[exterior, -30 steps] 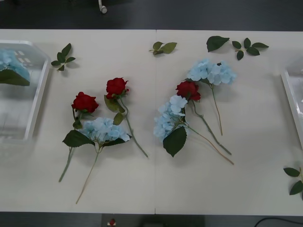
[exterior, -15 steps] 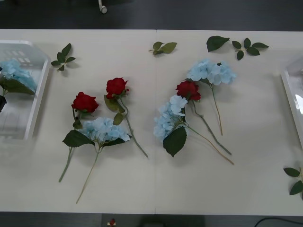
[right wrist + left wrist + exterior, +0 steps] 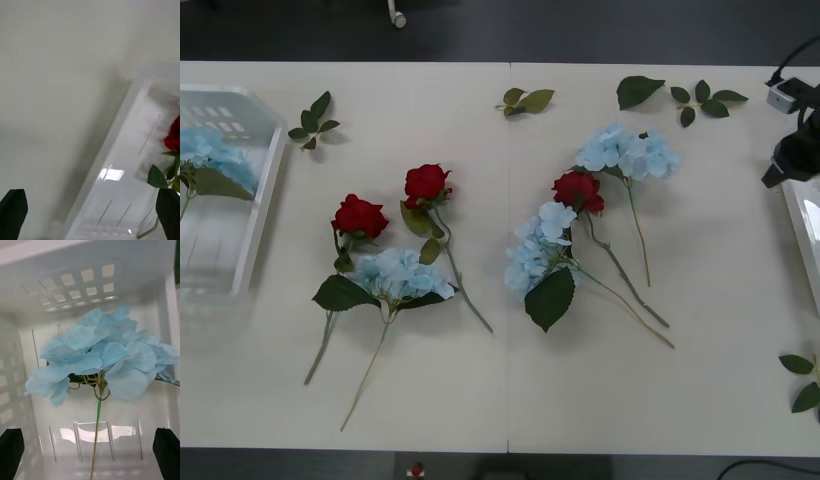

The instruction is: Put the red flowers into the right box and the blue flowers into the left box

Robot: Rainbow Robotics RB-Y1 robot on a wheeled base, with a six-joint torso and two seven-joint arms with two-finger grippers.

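Front view shows the right claw (image 3: 795, 150) newly arrived, open, by the white tray (image 3: 798, 215) holding one rose (image 3: 174, 135), while the left claw (image 3: 90, 455), open, has let a blue flower (image 3: 210, 160) settle in the ribbed bin (image 3: 260, 215); three roses (image 3: 360, 215) remain on the worktop (image 3: 500, 390).

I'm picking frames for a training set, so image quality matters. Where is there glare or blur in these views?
Left wrist view: bright glare patches on the floor of the left box, while the blue flower is sharp. Right wrist view: a glare patch on the right box; the table is soft and featureless. Front view: even light, faint shadows under the flowers.
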